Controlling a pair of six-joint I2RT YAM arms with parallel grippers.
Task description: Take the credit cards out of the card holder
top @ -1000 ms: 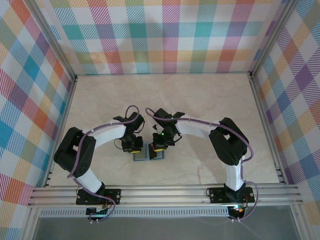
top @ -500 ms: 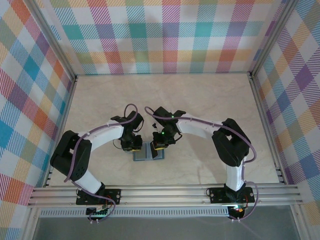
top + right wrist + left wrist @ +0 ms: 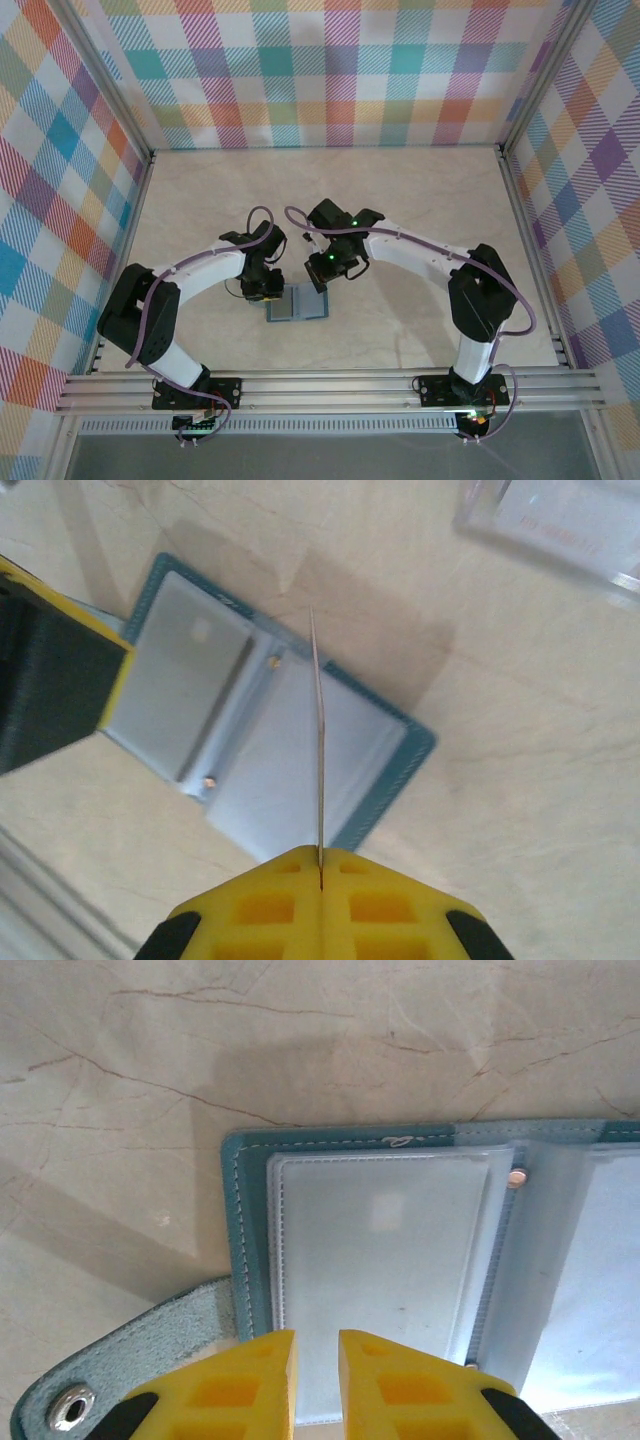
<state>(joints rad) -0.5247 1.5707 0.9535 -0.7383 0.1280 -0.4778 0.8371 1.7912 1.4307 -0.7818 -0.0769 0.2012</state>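
The teal card holder (image 3: 297, 305) lies open on the marble table, its clear inner pockets facing up (image 3: 380, 1250) (image 3: 262, 742). Its side tab with a metal snap (image 3: 120, 1360) sticks out to the left. My left gripper (image 3: 316, 1360) (image 3: 267, 295) is narrowly open, its yellow fingertips down at the near edge of the holder's left pocket, nothing between them. Above the holder's right half, my right gripper (image 3: 320, 865) (image 3: 320, 276) is shut on one credit card (image 3: 318, 740), which I see edge-on as a thin line clear of the pockets.
In the right wrist view a clear plastic box with reddish print (image 3: 555, 525) lies on the table beyond the holder. Plaid walls and a metal rail (image 3: 330, 385) frame the table. The two arms curve in from either side.
My right gripper has risen and drawn back from the holder, taking the card with it and turning. The left gripper and the holder have stayed put.
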